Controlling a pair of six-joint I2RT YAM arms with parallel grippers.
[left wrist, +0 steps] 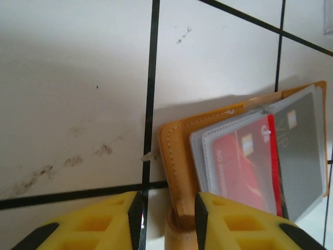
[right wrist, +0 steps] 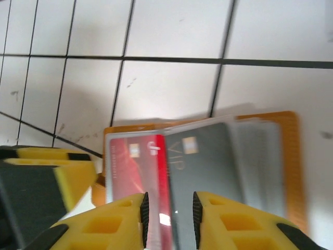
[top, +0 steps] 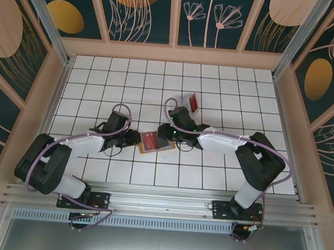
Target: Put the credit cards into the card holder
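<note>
White-tiled worktop point(top: 220, 182): logging card holder point(top: 154, 141) lying open, red card point(left wrist: 244, 166) and dark card point(right wrist: 208, 166) sitting in its sleeves. Noting left fingers point(left wrist: 204, 208) narrowly parted astride holder's edge; right fingers point(right wrist: 203, 208) straddling card edges, grip unclear. Risking dragging cards out of holder if lifting away while pinching.

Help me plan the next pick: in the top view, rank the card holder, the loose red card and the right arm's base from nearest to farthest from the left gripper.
1. The card holder, at the tips of the left gripper, mid-table.
2. The loose red card, farther back, to the right.
3. The right arm's base, near edge, far right.
</note>
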